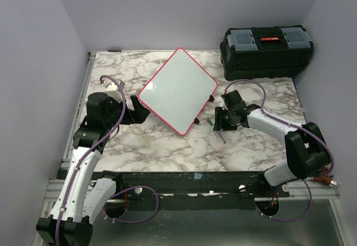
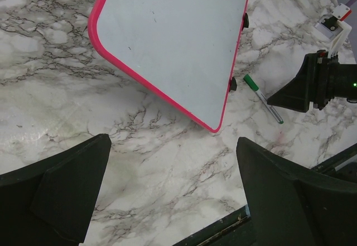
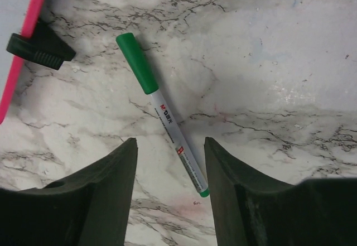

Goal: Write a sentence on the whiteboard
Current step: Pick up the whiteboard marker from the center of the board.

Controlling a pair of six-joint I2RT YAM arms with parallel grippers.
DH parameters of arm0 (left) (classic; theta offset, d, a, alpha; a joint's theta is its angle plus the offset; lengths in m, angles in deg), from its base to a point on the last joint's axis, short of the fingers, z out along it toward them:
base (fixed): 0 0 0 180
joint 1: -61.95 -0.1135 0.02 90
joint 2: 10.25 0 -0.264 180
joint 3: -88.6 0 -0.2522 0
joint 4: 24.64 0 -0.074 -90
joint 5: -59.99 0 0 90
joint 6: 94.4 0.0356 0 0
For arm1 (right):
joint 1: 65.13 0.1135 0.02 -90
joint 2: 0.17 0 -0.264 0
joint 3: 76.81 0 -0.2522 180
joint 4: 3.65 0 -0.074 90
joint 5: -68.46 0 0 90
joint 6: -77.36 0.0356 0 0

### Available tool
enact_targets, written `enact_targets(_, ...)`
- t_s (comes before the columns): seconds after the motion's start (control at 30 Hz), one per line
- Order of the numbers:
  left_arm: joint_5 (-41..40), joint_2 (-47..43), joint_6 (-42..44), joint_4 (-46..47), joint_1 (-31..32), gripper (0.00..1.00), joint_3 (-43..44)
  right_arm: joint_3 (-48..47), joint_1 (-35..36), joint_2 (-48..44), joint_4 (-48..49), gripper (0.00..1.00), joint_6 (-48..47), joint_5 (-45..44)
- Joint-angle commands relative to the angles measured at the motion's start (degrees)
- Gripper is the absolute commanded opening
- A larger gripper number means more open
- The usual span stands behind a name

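Observation:
The whiteboard [image 1: 177, 90] lies flat on the marble table, turned like a diamond, its face blank; no green sentence shows on it. It also shows in the left wrist view [image 2: 173, 39]. A green-capped marker [image 3: 162, 115] lies on the table just right of the board's edge, also seen in the left wrist view [image 2: 263, 98] and from the top [image 1: 218, 131]. My right gripper [image 3: 170, 145] is open above the marker, whose rear end lies between the jaws. My left gripper [image 2: 173, 145] is open and empty, just by the board's left corner.
A black toolbox [image 1: 266, 45] with a red latch stands at the back right. A black clip [image 3: 40, 48] sits on the board's red rim [image 3: 25, 39]. Grey walls close in the table. The table's black front rail [image 1: 184, 182] runs along the near edge.

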Motion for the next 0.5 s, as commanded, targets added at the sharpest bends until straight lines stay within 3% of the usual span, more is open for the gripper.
enact_targets(0.0,-1.19,0.29,0.69,-0.96,0.34,0.98,1.35,-1.29,0.88,2.11,-1.72,0.48,-1.45,-2.58)
enact_targets(0.13,-1.38,0.60,0.78,-1.00,0.34,0.98,1.45,-1.60,1.79,3.26,-1.81,0.45,-1.89,-3.08)
enact_targets(0.47,-1.51,0.90,0.87,-0.99,0.34,0.98,1.61,-2.87,5.01,5.90,-3.03,0.26,-2.15,-6.42)
